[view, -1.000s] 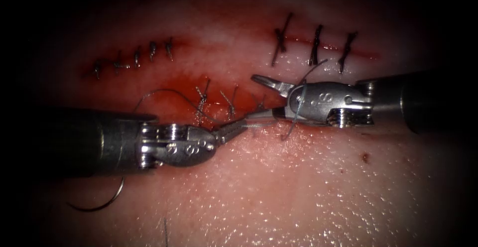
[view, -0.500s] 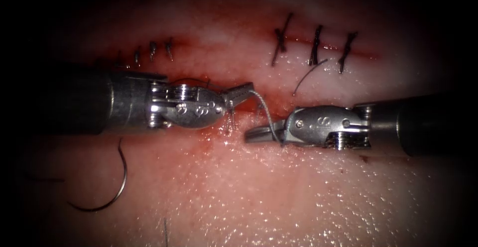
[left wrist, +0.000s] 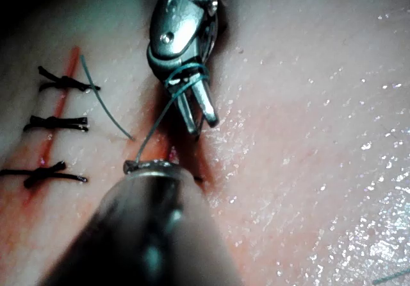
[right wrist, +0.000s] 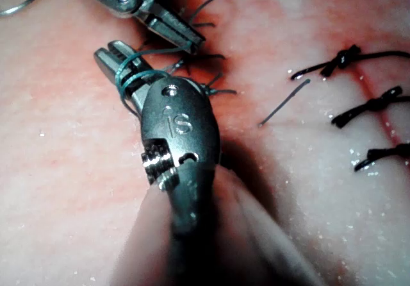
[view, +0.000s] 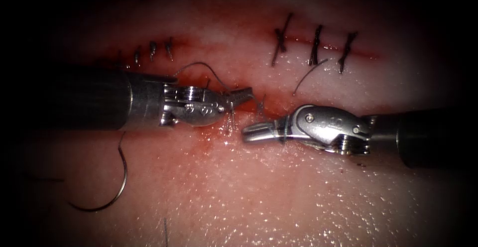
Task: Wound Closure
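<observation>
— What's the biggest thing you see from here?

— The pale pink, glistening slab of tissue, with red fluid pooled along the open part of the cut. Dark finished stitches sit farther back.

— And the tools?

— The left arm's silver needle driver lies over the cut, jaws pressed together on the thin grey thread, which arcs up behind its wrist. The right arm's silver needle driver lies just beside it, to its right. Thread is looped around the base of its jaws; in the right wrist view that loop wraps them. The jaws look slightly parted and hold nothing between them.

— The needle?

— The thin curved steel needle lies free on the tissue, well to the left of both tips, in neither tool and not in the tissue.

— Anything smaller?

— A short loose cut end of thread beside the right-hand stitches.
</observation>
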`<state>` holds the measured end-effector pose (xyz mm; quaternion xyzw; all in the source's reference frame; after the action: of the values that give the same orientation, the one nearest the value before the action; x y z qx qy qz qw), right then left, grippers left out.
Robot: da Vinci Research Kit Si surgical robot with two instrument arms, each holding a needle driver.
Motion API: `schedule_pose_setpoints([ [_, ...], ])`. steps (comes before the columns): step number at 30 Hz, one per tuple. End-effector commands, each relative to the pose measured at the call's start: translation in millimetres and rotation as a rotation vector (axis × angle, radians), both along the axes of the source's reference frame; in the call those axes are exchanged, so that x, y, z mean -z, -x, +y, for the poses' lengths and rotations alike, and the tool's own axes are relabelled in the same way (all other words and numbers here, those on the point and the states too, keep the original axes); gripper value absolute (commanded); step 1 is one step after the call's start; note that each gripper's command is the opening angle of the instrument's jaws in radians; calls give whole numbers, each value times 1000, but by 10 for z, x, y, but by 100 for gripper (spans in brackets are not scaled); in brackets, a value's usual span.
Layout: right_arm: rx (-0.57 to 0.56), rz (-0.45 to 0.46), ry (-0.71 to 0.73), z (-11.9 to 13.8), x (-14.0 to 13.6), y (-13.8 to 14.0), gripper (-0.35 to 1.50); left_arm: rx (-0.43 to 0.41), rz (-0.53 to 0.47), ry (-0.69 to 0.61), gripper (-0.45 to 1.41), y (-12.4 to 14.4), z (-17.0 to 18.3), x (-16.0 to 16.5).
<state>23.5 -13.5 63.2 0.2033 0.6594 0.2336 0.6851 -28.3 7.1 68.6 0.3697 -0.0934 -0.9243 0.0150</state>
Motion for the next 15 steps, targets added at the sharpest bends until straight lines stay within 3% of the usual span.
schedule_pose_setpoints([
  [1,-36,31,-18,-5,-7,-4,61,2,-5,-4,-45,5,-6,-6],
  [4,-112,70,-39,0,-10,2,76,-1,-23,-12,-45,5,-12,-6],
  [8,-202,110,-74,7,-14,11,83,-2,-35,-16,-45,7,-28,-9],
  [9,-265,95,-86,10,-16,12,93,3,-39,-18,-45,13,-40,-12],
  [15,-407,8,-83,12,-17,16,96,9,-39,-16,-45,25,-58,-11],
])
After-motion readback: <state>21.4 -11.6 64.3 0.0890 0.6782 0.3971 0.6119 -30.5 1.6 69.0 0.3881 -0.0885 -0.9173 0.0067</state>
